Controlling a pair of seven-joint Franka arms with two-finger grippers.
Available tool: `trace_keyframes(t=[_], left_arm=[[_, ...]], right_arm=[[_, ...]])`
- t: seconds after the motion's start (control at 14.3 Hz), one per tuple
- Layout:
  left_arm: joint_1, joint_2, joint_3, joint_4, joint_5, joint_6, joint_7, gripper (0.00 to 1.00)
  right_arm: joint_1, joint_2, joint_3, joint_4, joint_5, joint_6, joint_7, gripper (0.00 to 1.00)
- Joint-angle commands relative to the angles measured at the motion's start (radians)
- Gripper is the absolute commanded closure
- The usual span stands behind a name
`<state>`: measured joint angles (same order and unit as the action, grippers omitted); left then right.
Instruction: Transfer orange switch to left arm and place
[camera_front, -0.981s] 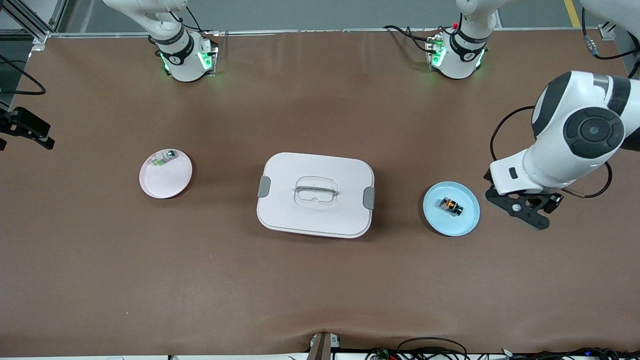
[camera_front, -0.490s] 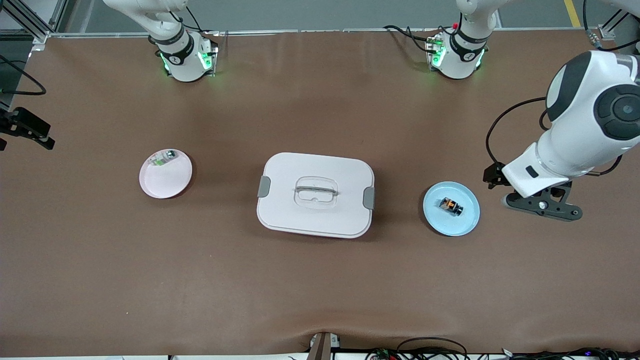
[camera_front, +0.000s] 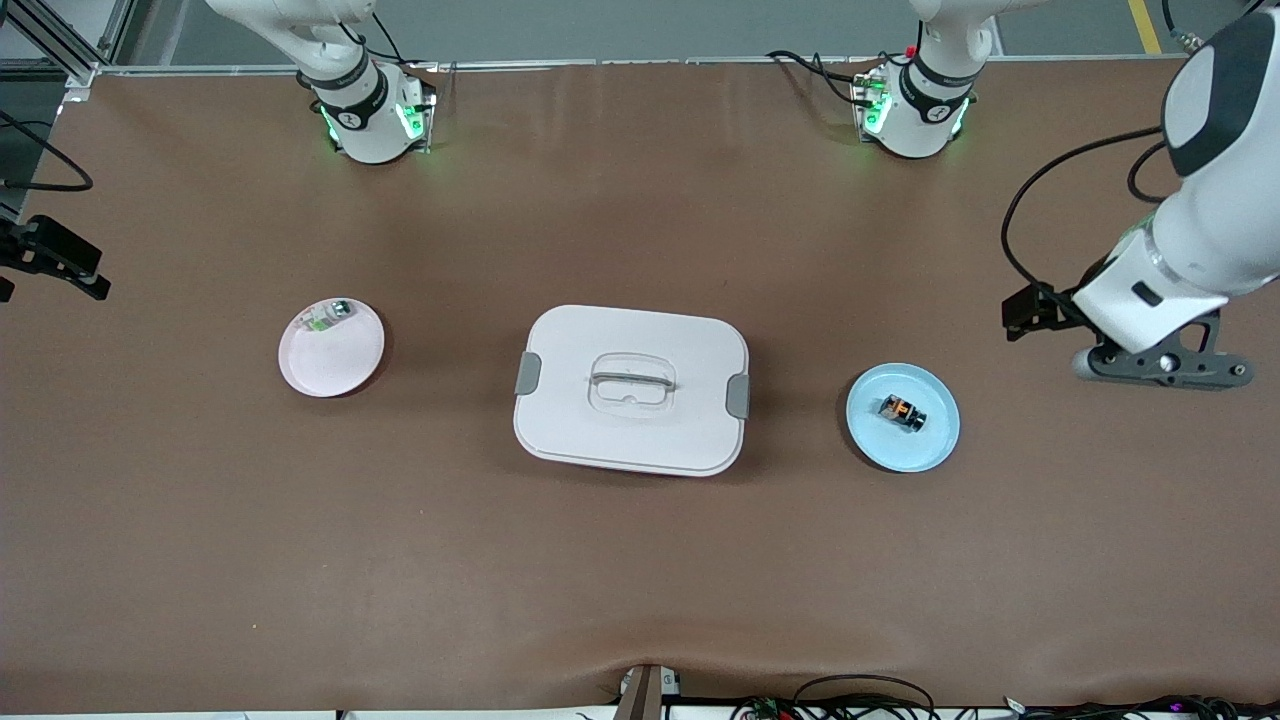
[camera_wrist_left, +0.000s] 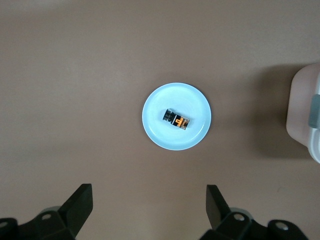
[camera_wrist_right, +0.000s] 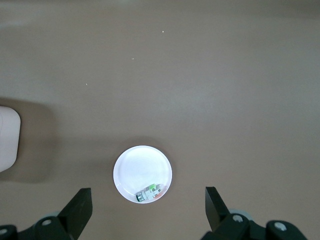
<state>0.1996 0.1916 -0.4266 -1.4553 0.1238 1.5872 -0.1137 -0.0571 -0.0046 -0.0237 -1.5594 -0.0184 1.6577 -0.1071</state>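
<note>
Right gripper (camera_wrist_right: 145, 212): jaws spread wide, empty, high over pink plate (camera_front: 331, 348). Mid-table: box (camera_front: 631, 388). Orange switch (camera_front: 901, 412) on blue plate (camera_front: 903, 417), long axis aslant to left gripper (camera_wrist_left: 147, 212); spread, empty, farther off, ahead of fingertips.

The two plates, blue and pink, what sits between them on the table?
The white box sits between the blue plate and the pink plate, as the front view shows.

A pale pink plate (camera_front: 331, 350) holds a green-and-white component (camera_front: 322, 318), apparently near its rim; a blue plate (camera_front: 925, 442) sits apart.
</note>
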Motion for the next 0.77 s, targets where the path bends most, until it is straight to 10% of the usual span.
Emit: trace_keyframes(t=[0.0,0.7], left_arm=[[-0.107,-0.066,0.107,-0.017,-0.038,-0.048,-0.102,0.00],[-0.210,-0.185,0.341,-0.051,-0.099,-0.102,-0.018,0.00]], right_arm=[[-0.001,0.012,0.004,0.025,-0.006,-0.013,-0.002,0.00],[-0.001,0.014,0.002,0.025,-0.006,-0.013,-0.002,0.00]])
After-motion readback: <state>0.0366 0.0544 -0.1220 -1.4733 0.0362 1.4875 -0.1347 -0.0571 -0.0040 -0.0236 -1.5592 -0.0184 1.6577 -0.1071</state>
